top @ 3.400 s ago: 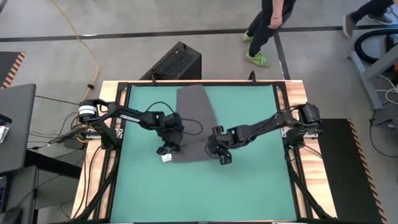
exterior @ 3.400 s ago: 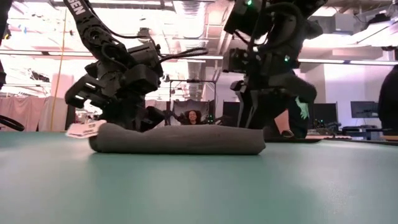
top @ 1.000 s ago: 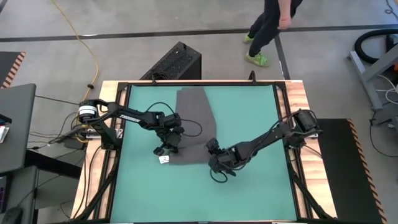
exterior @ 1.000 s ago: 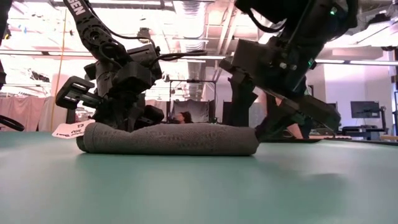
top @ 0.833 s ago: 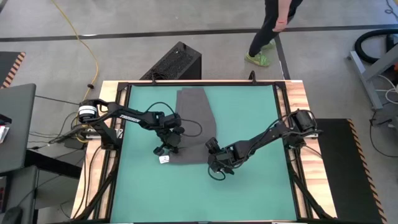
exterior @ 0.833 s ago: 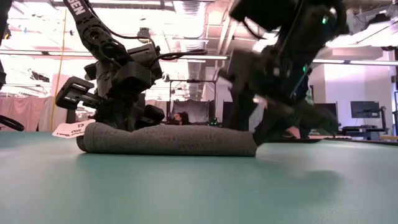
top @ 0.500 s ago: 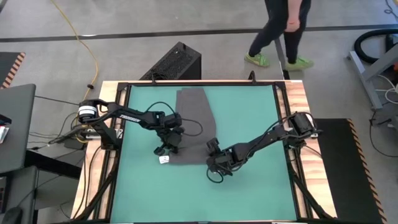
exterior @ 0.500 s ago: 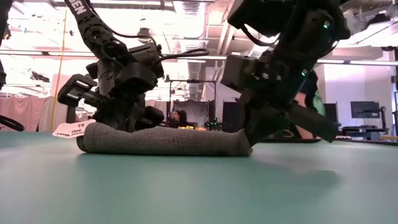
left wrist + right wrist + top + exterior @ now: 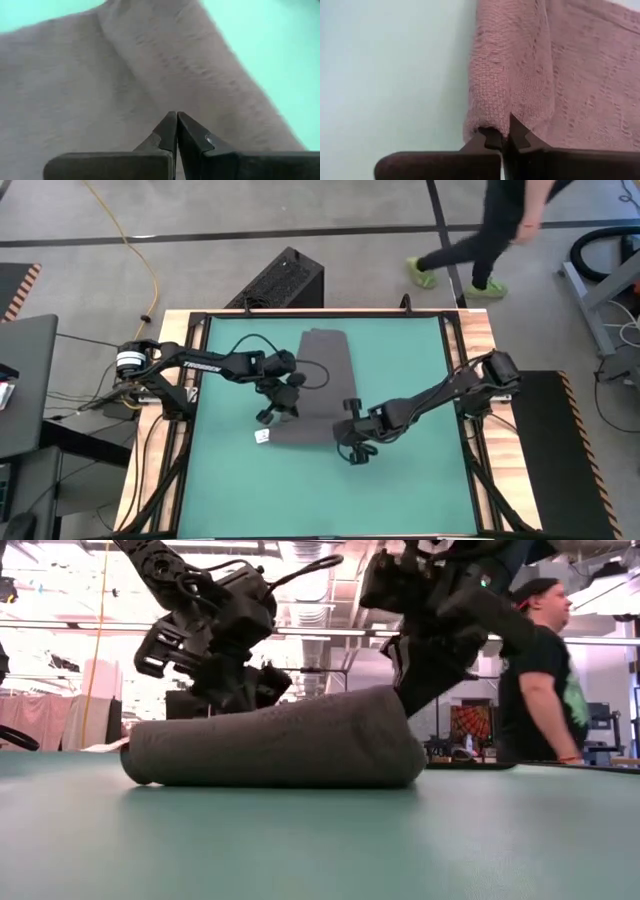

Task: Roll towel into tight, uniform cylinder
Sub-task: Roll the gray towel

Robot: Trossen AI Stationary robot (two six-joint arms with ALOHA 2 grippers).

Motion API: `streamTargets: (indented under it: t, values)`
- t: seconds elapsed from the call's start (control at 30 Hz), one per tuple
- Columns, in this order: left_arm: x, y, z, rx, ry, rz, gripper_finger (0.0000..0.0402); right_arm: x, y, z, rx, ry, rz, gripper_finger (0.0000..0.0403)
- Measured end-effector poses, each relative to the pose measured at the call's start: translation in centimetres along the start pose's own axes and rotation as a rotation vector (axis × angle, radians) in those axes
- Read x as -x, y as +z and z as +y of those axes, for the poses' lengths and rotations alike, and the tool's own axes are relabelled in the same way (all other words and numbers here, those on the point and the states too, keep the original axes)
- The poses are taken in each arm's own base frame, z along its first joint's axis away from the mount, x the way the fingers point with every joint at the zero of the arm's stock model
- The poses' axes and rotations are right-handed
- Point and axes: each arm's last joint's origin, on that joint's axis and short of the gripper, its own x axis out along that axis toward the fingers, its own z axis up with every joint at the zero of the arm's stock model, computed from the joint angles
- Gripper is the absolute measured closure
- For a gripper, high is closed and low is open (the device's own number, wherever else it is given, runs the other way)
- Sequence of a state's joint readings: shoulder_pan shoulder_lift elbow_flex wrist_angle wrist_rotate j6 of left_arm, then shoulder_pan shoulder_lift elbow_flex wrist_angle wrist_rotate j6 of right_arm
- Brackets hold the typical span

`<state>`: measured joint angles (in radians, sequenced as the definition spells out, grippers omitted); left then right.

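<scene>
Only the right (image 9: 352, 442) tool pinches the towel's (image 9: 322, 385) rolled edge.

Wood-edged table (image 9: 455, 330), teal mat (image 9: 410, 380) covering it, dark grey towel (image 9: 325, 375) (near end rolled) on mat

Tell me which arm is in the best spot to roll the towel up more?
Probably the right. The right claw sits at the thick end of the towel roll, fingers shut against it. The left claw hangs shut above the thinner end.

Matt, seemingly knitted cloth towel (image 9: 520, 75)
</scene>
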<state>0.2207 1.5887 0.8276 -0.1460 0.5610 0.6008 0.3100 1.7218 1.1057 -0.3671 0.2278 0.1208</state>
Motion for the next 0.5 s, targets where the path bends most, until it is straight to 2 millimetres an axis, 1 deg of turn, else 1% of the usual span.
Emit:
streamTargets:
  t: [0.1, 0.27, 0.33, 0.4, 0.5]
  values:
    - [0.0, 0.0, 0.2, -0.044, 0.056, 0.026, 0.0402, 0.8, 0.1, -0.4, -0.052, 0.020, -0.001, 0.0394]
    - [-0.1, -0.4, 0.9, -0.094, 0.158, 0.094, 0.0401, 0.6, 0.0, -0.2, -0.077, 0.048, 0.010, 0.0394]
    - [-0.2, -0.5, 0.9, -0.105, 0.154, 0.095, 0.0401, 0.4, -0.1, 0.1, -0.062, 0.050, 0.017, 0.0394]
    - [-0.8, -0.6, 1.2, -0.130, 0.142, 0.078, 0.0402, 0.0, -0.2, 0.3, -0.054, 0.050, 0.029, 0.0394]
    - [-1.8, -1.5, 1.3, -0.159, 0.116, 0.112, 0.0401, 0.1, -0.3, 0.5, -0.023, 0.052, 0.032, 0.0394]
